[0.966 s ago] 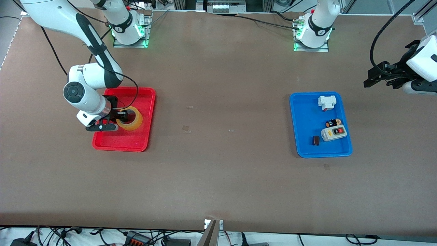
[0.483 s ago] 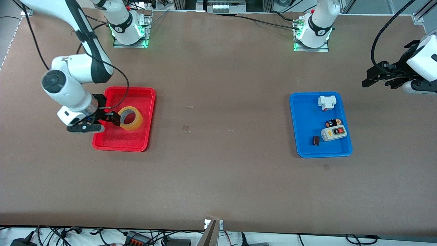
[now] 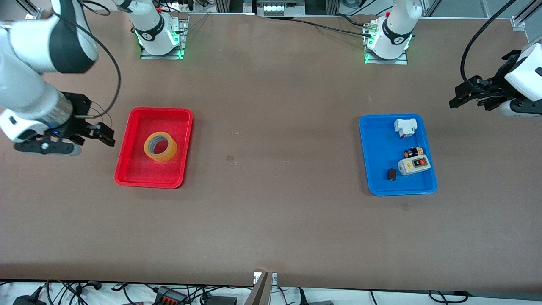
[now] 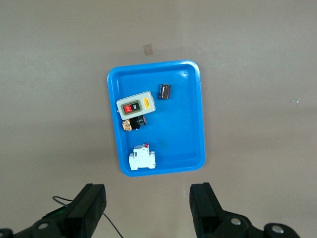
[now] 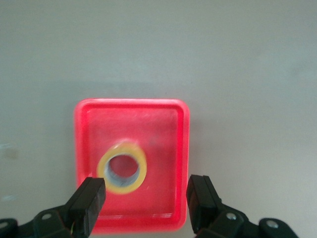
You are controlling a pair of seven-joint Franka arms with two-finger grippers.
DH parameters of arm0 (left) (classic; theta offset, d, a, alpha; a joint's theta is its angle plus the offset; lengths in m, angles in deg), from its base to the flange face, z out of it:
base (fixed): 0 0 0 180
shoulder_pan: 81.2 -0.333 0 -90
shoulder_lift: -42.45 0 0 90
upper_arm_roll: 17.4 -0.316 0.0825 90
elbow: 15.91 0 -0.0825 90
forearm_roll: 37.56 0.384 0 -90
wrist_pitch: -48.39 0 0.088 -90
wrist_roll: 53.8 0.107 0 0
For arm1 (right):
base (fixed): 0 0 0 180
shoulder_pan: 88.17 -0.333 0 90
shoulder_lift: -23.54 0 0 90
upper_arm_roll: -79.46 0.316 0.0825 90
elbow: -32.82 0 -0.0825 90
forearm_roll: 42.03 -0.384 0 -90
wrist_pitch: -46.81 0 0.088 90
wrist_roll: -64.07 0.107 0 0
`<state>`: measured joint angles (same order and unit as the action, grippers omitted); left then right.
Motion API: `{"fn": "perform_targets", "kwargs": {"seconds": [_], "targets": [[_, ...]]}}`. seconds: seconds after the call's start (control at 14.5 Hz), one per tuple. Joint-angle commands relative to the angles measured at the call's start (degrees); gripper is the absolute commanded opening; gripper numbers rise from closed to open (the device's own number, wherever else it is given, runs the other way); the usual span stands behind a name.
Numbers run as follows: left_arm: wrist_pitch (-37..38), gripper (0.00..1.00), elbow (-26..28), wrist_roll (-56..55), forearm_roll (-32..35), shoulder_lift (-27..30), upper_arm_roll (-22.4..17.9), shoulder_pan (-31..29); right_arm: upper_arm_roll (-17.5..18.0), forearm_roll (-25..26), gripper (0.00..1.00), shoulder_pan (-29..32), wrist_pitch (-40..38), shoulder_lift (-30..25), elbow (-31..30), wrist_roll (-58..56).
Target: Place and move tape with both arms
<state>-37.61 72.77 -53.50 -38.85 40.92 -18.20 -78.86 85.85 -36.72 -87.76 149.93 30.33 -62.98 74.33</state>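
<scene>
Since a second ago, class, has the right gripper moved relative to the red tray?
Yes. The right gripper, open, has pulled away from the tape and off the red tray, mostly straight up.

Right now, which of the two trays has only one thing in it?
The red tray, toward the right arm's end of the table: it holds only the yellow tape. The blue tray holds several small items.
</scene>
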Motion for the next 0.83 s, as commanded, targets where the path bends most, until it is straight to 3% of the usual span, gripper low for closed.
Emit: {"fn": "perform_targets", "kwargs": {"seconds": [0.0,0.21,0.55,0.76], "targets": [[1.0,1.0,-2.2,0.2,-0.5,-1.2,-0.2,-0.1,0.4,-2.4,0.97,-0.8,-9.1,1.6,10.1,3.4],[1.0,1.0,-2.2,0.2,-0.4,-1.2,-0.2,-0.1,0.6,-4.0,0.97,-1.1,-15.1,-1.3,12.4,4.2],[0.9,1.0,-2.2,0.3,-0.3,-1.2,-0.2,-0.1,1.3,-4.2,0.99,-3.0,-16.2,-9.3,5.5,7.7],[0.9,1.0,-2.2,0.3,-0.3,-1.2,-0.2,-0.1,1.3,-3.7,0.99,-3.0,-16.4,-9.1,4.8,6.8]]}}
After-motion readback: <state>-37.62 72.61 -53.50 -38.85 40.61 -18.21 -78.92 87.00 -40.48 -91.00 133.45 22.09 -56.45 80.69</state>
